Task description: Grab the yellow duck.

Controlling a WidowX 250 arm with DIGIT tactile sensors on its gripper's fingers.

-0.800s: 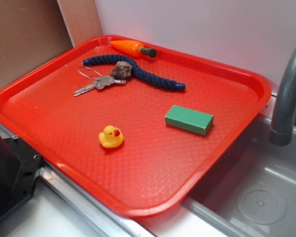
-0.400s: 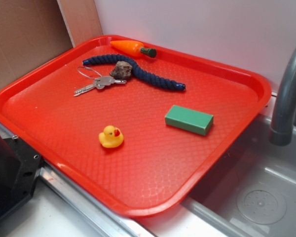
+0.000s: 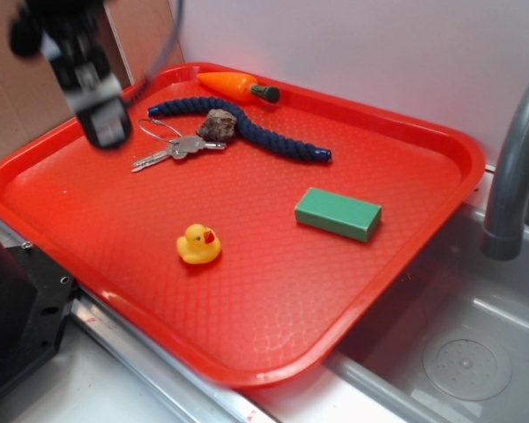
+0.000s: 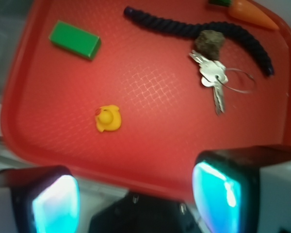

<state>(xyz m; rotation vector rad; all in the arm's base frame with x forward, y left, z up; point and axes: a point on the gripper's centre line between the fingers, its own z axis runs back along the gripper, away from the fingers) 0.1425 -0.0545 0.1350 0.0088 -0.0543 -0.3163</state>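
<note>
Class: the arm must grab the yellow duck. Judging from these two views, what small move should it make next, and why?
Probably travel sideways toward the yellow duck while staying high. The gripper hangs above the tray's near-left edge, closer to the duck than to the keys. In the wrist view its fingers stand apart with nothing between them, and the duck sits off-centre, so it needs centring before any descent.

Tray (image 3: 441,145): bright red, fine diamond-grid texture across the floor.
Duck (image 3: 198,244): yellow body, orange-red beak, near the tray's front edge.
Block (image 3: 338,213): green top, darker green sides, toward the right edge.
Rope (image 3: 247,129): dark navy, twisted-strand pattern, toward the back edge.
Carrot (image 3: 229,85): orange with dark green stem, back corner.
Keys (image 3: 178,148): silver metal on a silver ring.
Stone (image 3: 217,125): mottled brown-grey.
Gripper (image 4: 136,196): black housing, pads (image 4: 216,196) glowing cyan-teal in the wrist view.
</note>
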